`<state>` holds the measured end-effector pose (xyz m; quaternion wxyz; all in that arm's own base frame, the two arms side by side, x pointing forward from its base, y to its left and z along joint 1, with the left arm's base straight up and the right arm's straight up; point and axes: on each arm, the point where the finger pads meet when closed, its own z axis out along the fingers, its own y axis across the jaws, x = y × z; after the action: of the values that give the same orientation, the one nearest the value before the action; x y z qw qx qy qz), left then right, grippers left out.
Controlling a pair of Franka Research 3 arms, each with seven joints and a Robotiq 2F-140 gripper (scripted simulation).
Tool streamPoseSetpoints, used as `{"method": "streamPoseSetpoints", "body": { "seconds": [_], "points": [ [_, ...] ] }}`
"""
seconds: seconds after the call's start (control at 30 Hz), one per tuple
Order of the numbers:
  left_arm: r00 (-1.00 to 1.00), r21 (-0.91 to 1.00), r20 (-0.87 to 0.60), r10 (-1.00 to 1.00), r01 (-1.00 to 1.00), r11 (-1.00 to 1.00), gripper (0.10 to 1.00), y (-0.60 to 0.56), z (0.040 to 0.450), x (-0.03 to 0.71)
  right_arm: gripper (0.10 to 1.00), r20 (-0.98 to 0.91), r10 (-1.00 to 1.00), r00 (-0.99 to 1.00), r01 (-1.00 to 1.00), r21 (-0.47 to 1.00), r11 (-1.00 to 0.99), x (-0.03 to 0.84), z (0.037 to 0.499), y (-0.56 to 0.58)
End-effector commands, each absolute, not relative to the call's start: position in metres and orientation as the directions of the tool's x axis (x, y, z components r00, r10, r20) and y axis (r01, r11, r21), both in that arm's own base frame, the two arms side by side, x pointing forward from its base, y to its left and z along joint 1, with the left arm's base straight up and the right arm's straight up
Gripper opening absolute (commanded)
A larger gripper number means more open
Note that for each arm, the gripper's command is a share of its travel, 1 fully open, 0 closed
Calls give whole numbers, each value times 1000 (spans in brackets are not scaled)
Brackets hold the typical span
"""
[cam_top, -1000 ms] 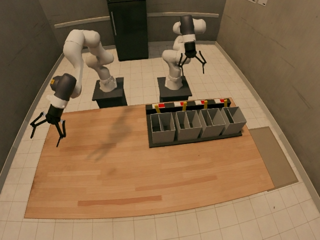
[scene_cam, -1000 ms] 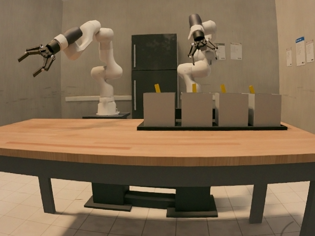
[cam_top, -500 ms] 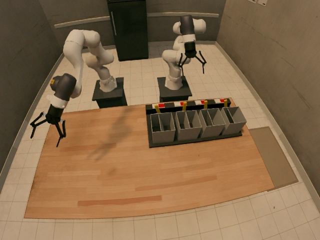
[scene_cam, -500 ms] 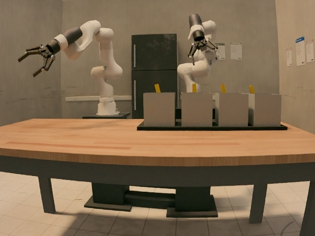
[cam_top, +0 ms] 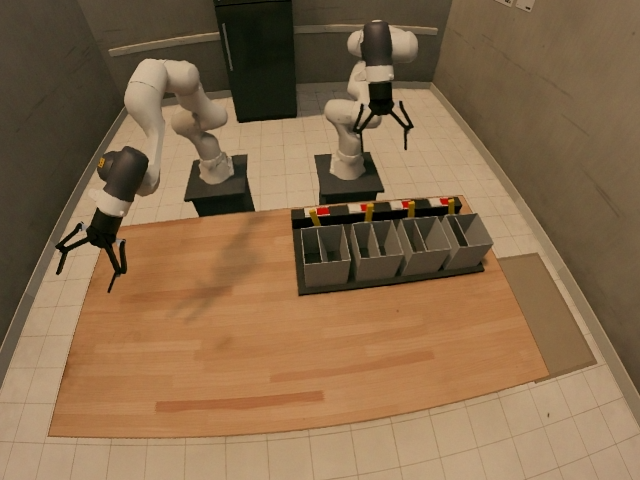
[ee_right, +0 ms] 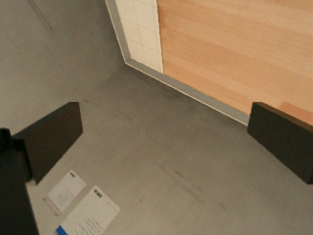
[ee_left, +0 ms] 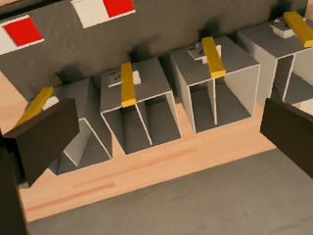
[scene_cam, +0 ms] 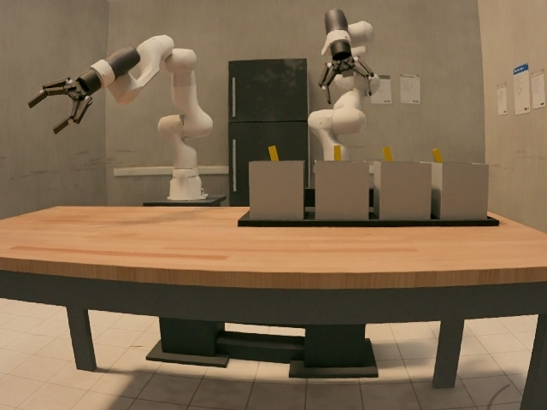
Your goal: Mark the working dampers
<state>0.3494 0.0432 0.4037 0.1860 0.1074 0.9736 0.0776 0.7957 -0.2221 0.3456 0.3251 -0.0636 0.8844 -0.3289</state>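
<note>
Found four gray dampers in one row on a dark tray; noted upright, with inner partitions visible from above, each behind its own slider. Found four sliders on a black rail along the tray's robot-side edge; in the top view, seen red beside a white cover at all four. Noted a yellow lever at each damper, on the side toward the sliders; in the exterior view, seen nearly upright at the second from the tray's right-arm end, tilted at the other three.

Located the left gripper raised above and beyond the tray's slider edge, apart from the dampers; seen with fingers spread wide, holding nothing; facing the dampers in its wrist view. Located the right gripper raised, well apart from the tray, off its right-arm end; also spread wide, holding nothing; in its wrist view, facing a wall and part of the wooden table.

Beneath the tray, noted the same table; beyond the slider edge, across the floor, a dark refrigerator.
</note>
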Motion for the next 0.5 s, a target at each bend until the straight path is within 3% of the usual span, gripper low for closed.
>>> {"method": "streamPoseSetpoints", "body": {
  "seconds": [0.0, 0.47],
  "points": [
    [-929, 142, -324, 181, 141, 980, 1000, 33, 406, 359, 1000, -510, -334, -793, 89, -639, 764, 791, 348, -233],
    [-985, 35, -164, 53, 48, 998, 1000, -55, 402, 470, 1000, -382, -299, -874, 61, -698, 713, 745, 358, -332]
  ]
}}
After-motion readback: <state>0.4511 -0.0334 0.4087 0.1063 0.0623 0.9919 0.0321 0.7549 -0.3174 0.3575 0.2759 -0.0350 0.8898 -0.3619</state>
